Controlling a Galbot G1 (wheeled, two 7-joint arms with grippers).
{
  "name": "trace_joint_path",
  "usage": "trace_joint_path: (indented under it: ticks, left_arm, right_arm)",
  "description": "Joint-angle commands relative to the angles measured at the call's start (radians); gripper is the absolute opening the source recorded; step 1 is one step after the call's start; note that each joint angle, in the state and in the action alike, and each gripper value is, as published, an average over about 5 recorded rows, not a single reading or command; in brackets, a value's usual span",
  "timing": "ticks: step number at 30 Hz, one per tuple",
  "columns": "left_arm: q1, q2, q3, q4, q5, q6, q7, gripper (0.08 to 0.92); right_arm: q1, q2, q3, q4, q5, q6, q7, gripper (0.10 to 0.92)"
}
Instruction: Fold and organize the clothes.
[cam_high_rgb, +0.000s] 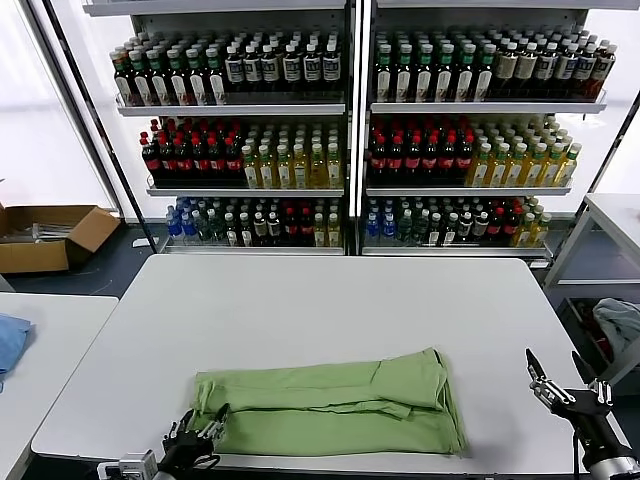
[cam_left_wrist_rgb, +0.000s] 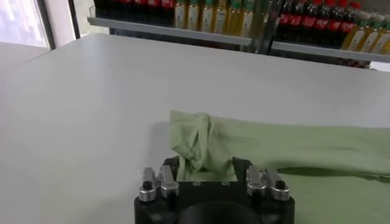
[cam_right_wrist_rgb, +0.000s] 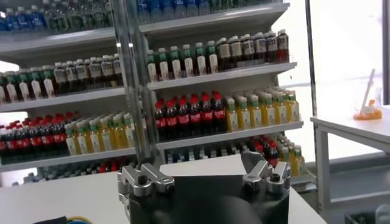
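The light green polo shirt (cam_high_rgb: 330, 400) lies folded into a long flat band near the front edge of the white table (cam_high_rgb: 300, 300). Its collar, buttons and logo are hidden. My left gripper (cam_high_rgb: 205, 430) is at the shirt's left end, low at the table's front edge. In the left wrist view the gripper (cam_left_wrist_rgb: 206, 163) is open, with its fingers on either side of the shirt's bunched corner (cam_left_wrist_rgb: 198, 137). My right gripper (cam_high_rgb: 556, 378) is open and empty, raised beside the table's front right corner. In the right wrist view it (cam_right_wrist_rgb: 198, 161) points at the shelves.
Shelves of bottles (cam_high_rgb: 350, 130) stand behind the table. A cardboard box (cam_high_rgb: 50, 235) sits on the floor at the left. A blue cloth (cam_high_rgb: 10, 340) lies on the left side table. A grey-blue bundle (cam_high_rgb: 618, 325) lies at the right, below another small table (cam_high_rgb: 615, 215).
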Motion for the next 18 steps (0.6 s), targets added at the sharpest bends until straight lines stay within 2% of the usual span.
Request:
trace_joint_path:
  ticks: [1, 5, 9, 13, 18]
  left_arm:
    - [0.004, -0.011, 0.025, 0.036, 0.017, -0.021, 0.006, 0.470]
    - [-0.011, 0.014, 0.005, 0.032, 0.015, -0.033, 0.019, 0.357]
    - [-0.043, 0.088, -0.051, 0.032, -0.015, -0.040, 0.031, 0.236]
    - [-0.098, 0.220, -0.193, 0.044, -0.113, -0.033, 0.037, 0.130]
    - [-0.147, 0.393, -0.419, 0.109, -0.279, -0.005, 0.064, 0.090]
  right_arm:
    - [-0.009, 0.012, 0.009, 0.009, 0.027, -0.005, 0.002, 0.823]
    - [0.001, 0.016, 0.006, 0.005, 0.015, -0.007, 0.004, 0.823]
    - [0.012, 0.029, -0.002, -0.001, 0.005, -0.009, 0.008, 0.823]
    - [0.013, 0.031, -0.004, 0.000, 0.001, -0.009, 0.007, 0.823]
    - [0.013, 0.026, 0.003, -0.004, 0.001, -0.007, 0.010, 0.823]
